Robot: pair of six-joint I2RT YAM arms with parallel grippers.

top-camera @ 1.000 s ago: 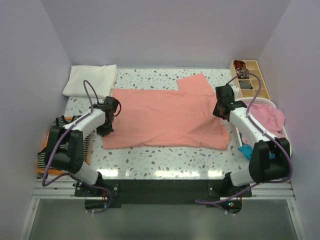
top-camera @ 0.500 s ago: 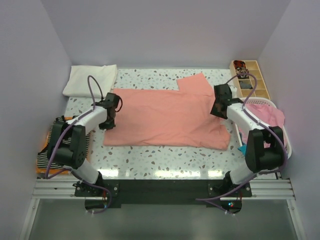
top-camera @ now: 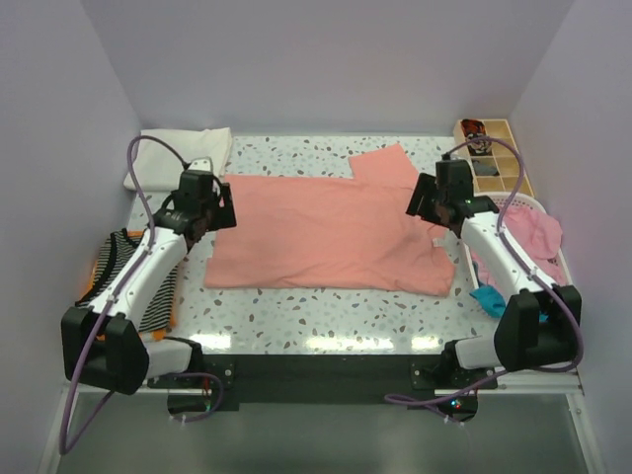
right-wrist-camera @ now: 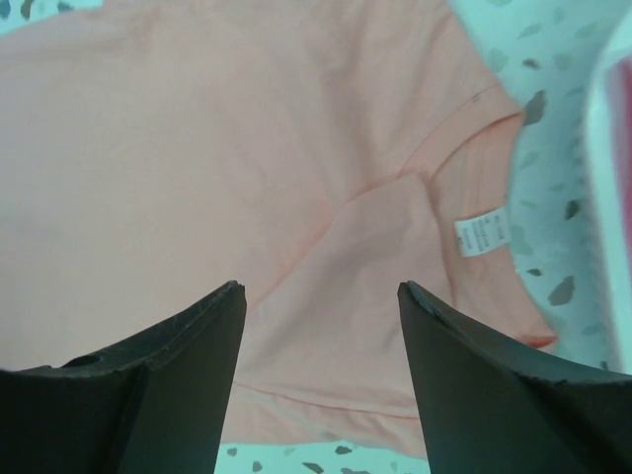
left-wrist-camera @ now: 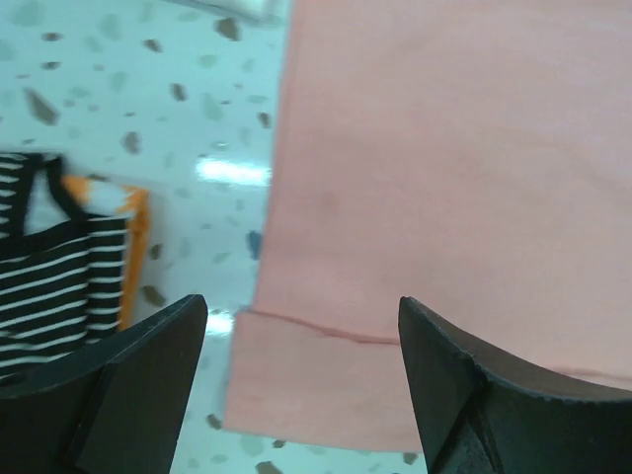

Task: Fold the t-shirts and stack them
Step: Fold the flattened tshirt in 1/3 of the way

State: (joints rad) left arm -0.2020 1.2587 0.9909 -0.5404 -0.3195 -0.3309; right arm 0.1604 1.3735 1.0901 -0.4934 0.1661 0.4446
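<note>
A salmon-pink t-shirt (top-camera: 326, 232) lies spread flat across the middle of the table, one sleeve (top-camera: 383, 164) sticking out at the back. My left gripper (top-camera: 209, 209) hovers over its left edge, open and holding nothing. In the left wrist view the gripper (left-wrist-camera: 302, 306) frames the shirt's (left-wrist-camera: 444, 178) folded-over hem corner. My right gripper (top-camera: 427, 205) hangs open above the shirt's right end. In the right wrist view the gripper (right-wrist-camera: 321, 286) looks down on the cloth (right-wrist-camera: 197, 148) by the collar and the white neck label (right-wrist-camera: 481, 235).
A folded white tee (top-camera: 183, 156) lies at the back left. A black-and-white striped tee (top-camera: 148, 276) rests on an orange mat at the left edge. On the right stand a white basket (top-camera: 533, 204) with a pink tee (top-camera: 533, 235), a teal cloth (top-camera: 489, 298) and a wooden compartment box (top-camera: 499, 158).
Both grippers went from shut to open, letting go of the shirt's side edges, and rose away from the cloth. The shirt's near-left corner settled flat.
</note>
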